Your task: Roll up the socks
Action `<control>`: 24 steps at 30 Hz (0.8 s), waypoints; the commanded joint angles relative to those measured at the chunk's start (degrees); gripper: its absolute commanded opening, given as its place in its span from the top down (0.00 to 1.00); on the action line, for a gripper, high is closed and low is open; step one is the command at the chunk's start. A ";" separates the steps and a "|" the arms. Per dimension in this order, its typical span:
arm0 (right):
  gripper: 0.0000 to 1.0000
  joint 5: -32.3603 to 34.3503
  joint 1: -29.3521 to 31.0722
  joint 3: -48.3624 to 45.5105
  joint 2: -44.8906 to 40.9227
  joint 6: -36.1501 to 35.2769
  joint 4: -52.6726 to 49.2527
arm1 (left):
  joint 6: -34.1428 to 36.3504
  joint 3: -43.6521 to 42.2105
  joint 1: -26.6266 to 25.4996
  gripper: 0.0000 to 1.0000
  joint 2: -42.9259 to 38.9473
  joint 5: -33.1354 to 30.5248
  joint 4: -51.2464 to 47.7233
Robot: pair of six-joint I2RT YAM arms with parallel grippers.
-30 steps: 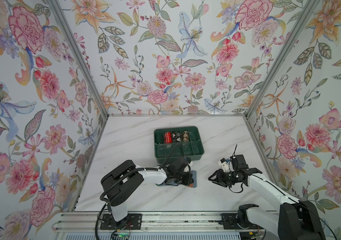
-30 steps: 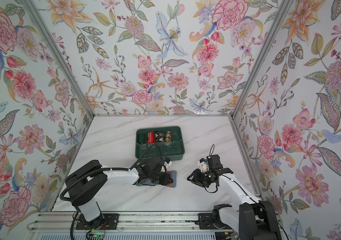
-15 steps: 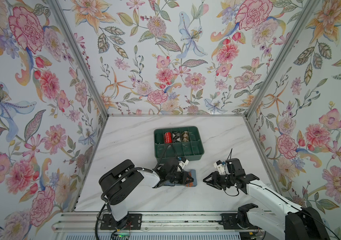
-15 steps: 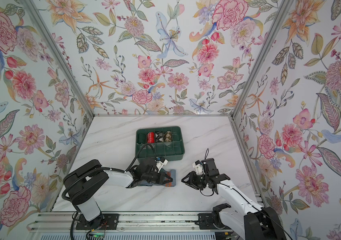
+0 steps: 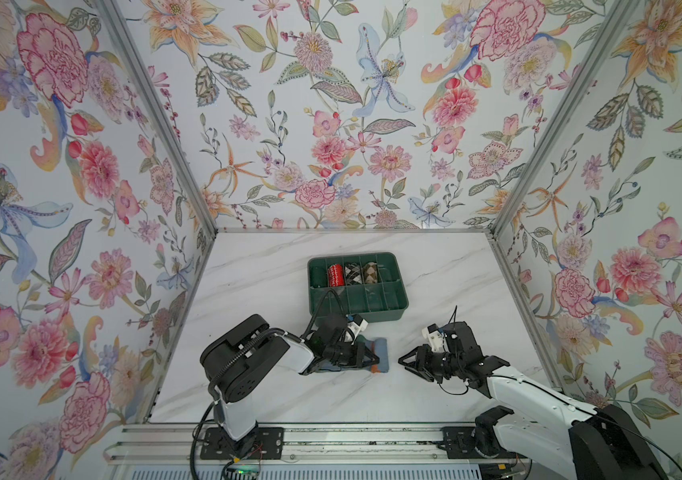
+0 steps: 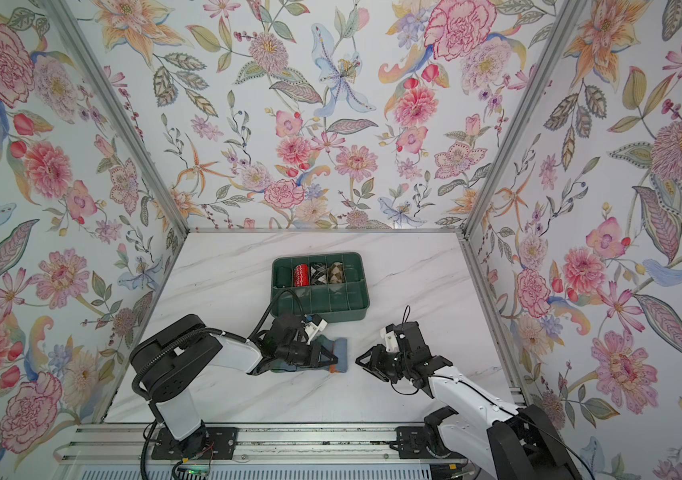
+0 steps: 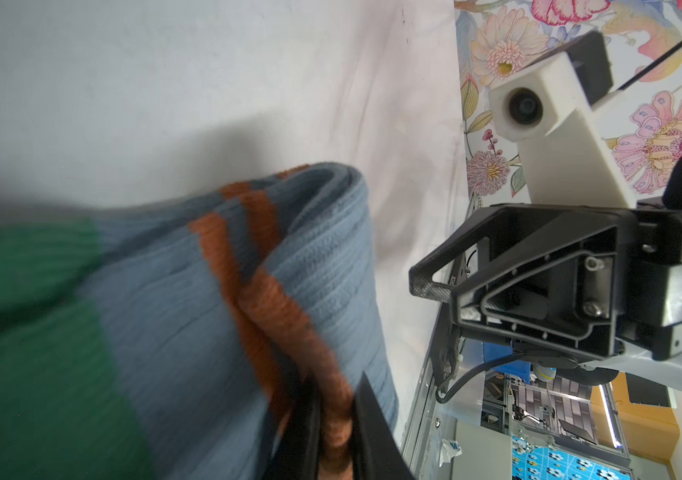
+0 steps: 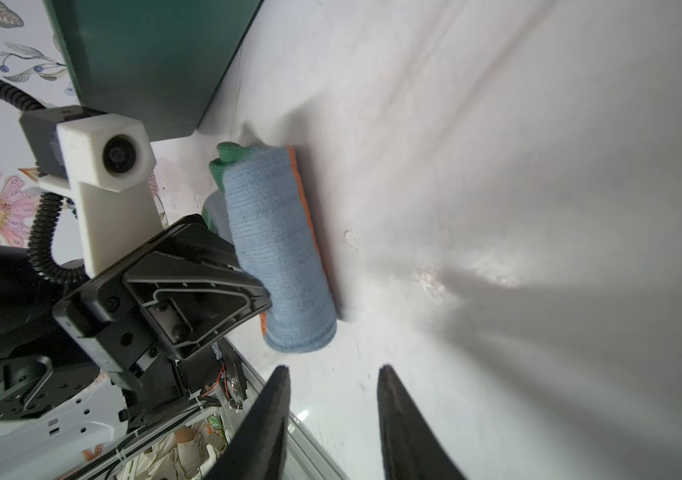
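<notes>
The socks (image 5: 380,353) (image 6: 339,352) are grey-blue and ribbed, with green parts and orange stripes. They lie partly rolled on the white marble table, just in front of the green tray. My left gripper (image 5: 366,358) (image 6: 326,360) (image 7: 336,388) lies low over them, shut on the orange cuff fold of the socks (image 7: 189,316). My right gripper (image 5: 407,362) (image 6: 366,362) (image 8: 333,368) hovers open and empty a short way to their right, its fingers pointing at the roll of socks (image 8: 281,249).
The green divided tray (image 5: 397,311) (image 6: 362,307) (image 8: 156,54) stands behind the socks. Its back row holds a red patterned bundle (image 5: 336,276), a black-white argyle bundle (image 5: 350,274) and a brown argyle bundle (image 5: 369,273). Floral walls enclose three sides.
My right gripper has moved left, closer to the socks. My left gripper keeps its hold on the cuff and has shifted only slightly.
</notes>
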 commanded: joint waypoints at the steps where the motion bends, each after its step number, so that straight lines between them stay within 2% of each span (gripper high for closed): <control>1: 0.63 2.72 1.69 -0.77 1.04 3.16 4.13 | 1.28 -0.24 0.84 0.84 1.41 2.49 0.21; 8: 0.59 6.16 3.80 -0.86 2.47 4.84 5.32 | -1.64 1.18 1.22 0.83 2.25 5.01 5.73; 14: 0.58 7.41 3.73 -0.31 3.07 4.89 5.94 | -2.56 2.98 1.13 0.83 2.34 5.53 6.61; 24: 0.59 3.82 1.90 -0.91 4.60 5.28 10.31 | -4.07 4.06 -0.17 0.82 5.23 4.42 9.78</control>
